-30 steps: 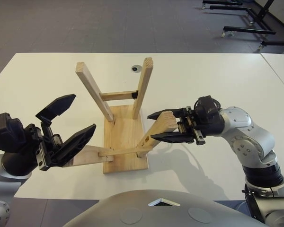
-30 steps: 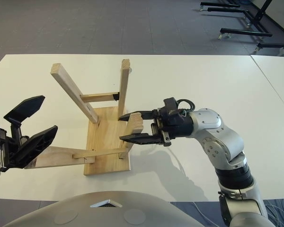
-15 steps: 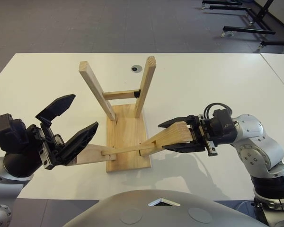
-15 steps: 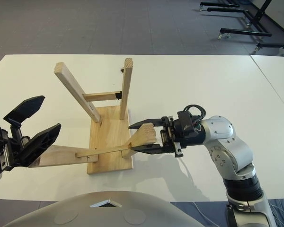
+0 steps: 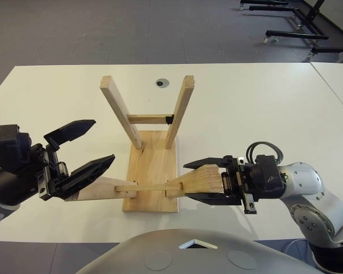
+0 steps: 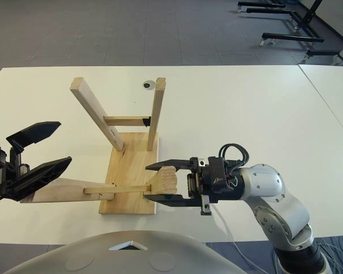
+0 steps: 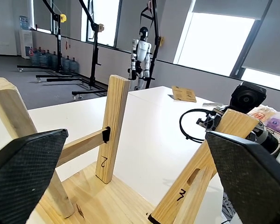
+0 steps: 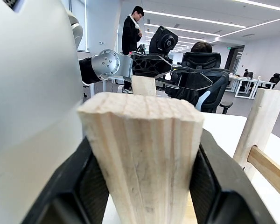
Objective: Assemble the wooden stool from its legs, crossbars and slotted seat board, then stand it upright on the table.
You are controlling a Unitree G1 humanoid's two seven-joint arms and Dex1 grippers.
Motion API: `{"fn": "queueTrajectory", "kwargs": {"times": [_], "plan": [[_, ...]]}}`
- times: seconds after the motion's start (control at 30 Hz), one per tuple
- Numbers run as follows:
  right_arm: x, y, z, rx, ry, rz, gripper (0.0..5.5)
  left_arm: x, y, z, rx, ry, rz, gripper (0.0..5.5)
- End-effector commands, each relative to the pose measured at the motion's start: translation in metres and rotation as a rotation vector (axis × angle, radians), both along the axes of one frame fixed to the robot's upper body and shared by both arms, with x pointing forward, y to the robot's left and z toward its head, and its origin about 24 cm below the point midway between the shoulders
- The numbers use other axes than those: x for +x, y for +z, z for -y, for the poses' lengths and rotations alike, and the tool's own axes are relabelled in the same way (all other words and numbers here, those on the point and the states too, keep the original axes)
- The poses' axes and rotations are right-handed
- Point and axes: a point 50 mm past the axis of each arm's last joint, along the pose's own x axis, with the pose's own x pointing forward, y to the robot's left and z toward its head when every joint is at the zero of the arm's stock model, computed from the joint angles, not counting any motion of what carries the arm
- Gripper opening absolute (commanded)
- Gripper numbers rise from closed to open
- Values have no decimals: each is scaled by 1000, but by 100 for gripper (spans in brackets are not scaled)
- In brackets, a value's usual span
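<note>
**A:** Is there any writing you can read on the parts?

**B:** Two handwritten numerals. The leg marked 2 (image 7: 113,126) has its digit low down, near its foot. The leg marked 3 (image 7: 200,172) has its digit beside an oval slot. I can't make out any other marks on the wood.

**A:** Where do those legs sit?

**B:** The leg marked 2 stands upright at the far end of the seat board (image 5: 154,162), which lies flat on the white table (image 5: 263,103). A short crossbar (image 5: 148,119) joins it to a second standing leg (image 5: 121,112) that leans outward to the robot's left. The leg marked 3 stands up at a slant, with its foot at the near right edge of the board. A thin crossbar (image 5: 146,187) runs from it across the board's near end to a fourth leg (image 5: 97,189), which points out to the left.

**A:** What is the right arm doing?

**B:** It is bent at the elbow, with the forearm reaching in towards the middle. The right end effector (image 5: 187,181) is clamped on the outer end of the leg marked 3. In the right wrist view, both fingers (image 8: 79,186) press against the leg's sides.

**A:** And the left arm?

**B:** It is raised well above the table at the near left, pointing towards the board. The left end effector (image 5: 103,139) has its fingers spread wide and grips nothing. Its lower finger is just above the fourth leg's outer end, but I can't tell whether they touch.

**A:** Is anything else on the table?

**B:** There is a small round port (image 5: 163,83) beyond the standing legs.
</note>
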Motion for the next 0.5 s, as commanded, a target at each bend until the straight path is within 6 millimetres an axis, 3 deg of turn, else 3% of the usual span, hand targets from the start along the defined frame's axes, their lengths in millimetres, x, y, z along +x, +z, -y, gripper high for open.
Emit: {"fn": "queueTrajectory", "kwargs": {"times": [0.03,0.5], "plan": [[-8,-12,-1,-9,22,-79,204,2,-10,-4,76,2,-105,540],[-26,-17,-5,-4,60,-63,204,9,-5,-8,71,-32,-116,540]]}}
